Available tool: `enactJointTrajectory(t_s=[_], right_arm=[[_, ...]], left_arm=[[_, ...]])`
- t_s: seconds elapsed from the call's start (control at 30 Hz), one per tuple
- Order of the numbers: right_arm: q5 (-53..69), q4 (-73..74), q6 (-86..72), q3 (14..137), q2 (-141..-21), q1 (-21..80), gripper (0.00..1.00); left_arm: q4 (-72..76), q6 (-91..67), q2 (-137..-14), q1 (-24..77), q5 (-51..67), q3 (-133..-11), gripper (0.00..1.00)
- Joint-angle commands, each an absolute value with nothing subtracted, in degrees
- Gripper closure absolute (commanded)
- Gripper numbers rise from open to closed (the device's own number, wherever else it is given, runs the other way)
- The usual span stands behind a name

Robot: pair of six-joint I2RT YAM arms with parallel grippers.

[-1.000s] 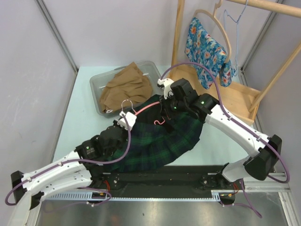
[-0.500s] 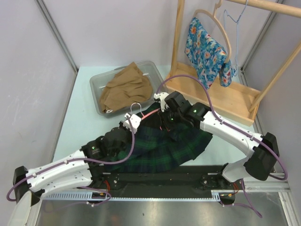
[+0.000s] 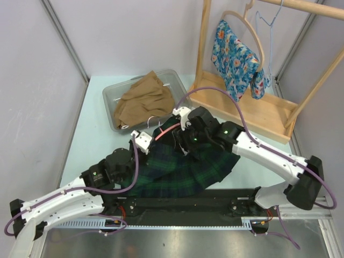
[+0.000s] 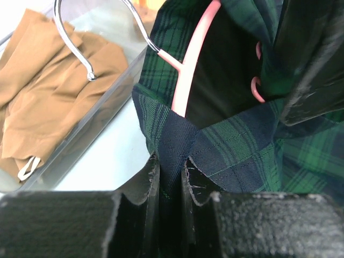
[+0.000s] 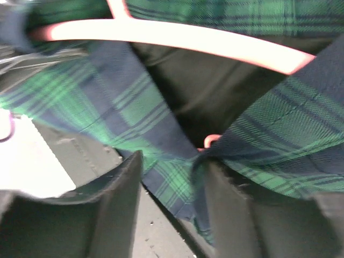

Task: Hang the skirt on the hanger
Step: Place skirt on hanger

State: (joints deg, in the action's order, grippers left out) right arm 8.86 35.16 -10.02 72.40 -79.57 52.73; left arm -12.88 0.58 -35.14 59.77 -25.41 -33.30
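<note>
Presently, item: skirt, dark green plaid, bunched on the surface toward the middle of its near edge, just in front of the tray.

Item: hanger, pink with a wire hook. One arm runs inside the waistband, and the hook reaches out over the tray's rim.

Left hand: nearly closed, pinching the waistband's navy edge.

Right hand: fingers parted, plaid cloth lying loose between them, nothing gripped.

Hazards, as judged:
- With one pinch alone holding, a pull from the left hand could draw the waistband off the pink arm.
- The slack side could slide off that arm's end.
- The hook could catch the tray's wall or the tan garment if lifted crookedly.
- The right hand, on closing, could take cloth and miss the hanger.
</note>
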Motion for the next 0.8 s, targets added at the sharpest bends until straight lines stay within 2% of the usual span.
enactJointTrajectory(t_s=[0.0, 0.23, 0.37, 0.5, 0.6, 0.63, 0.77], right_arm=[[12.9, 31.8, -5.2, 73.1, -72.3, 51.9, 0.37], [20.3, 26.9, -0.2, 73.2, -61.8, 44.4, 0.32], [30.2, 23.9, 1.4, 73.2, -57.1, 30.6, 0.31], [36.7, 27.9, 4.2, 73.2, -57.3, 25.5, 0.32], [32.0, 35.8, 8.6, 73.0, -58.6, 24.1, 0.37], [32.9, 37.3, 10.1, 72.9, -58.9, 23.2, 0.42], [39.9, 43.2, 13.9, 72.6, -57.8, 18.8, 0.46]], left_arm=[[-4.0, -0.2, -30.2, 60.3, -20.6, -35.9, 1.0], [-9.2, -0.2, -27.7, 60.3, -13.9, -38.4, 1.0], [-12.4, -0.2, -27.1, 60.2, -12.9, -41.1, 1.0], [-13.4, 1.5, -26.9, 60.2, -13.4, -42.1, 1.0], [-12.2, 1.1, -27.3, 60.2, -13.7, -41.0, 1.0], [-12.2, 1.1, -27.7, 60.3, -13.7, -40.7, 1.0], [-11.3, 0.4, -27.9, 60.2, -14.0, -39.7, 1.0]])
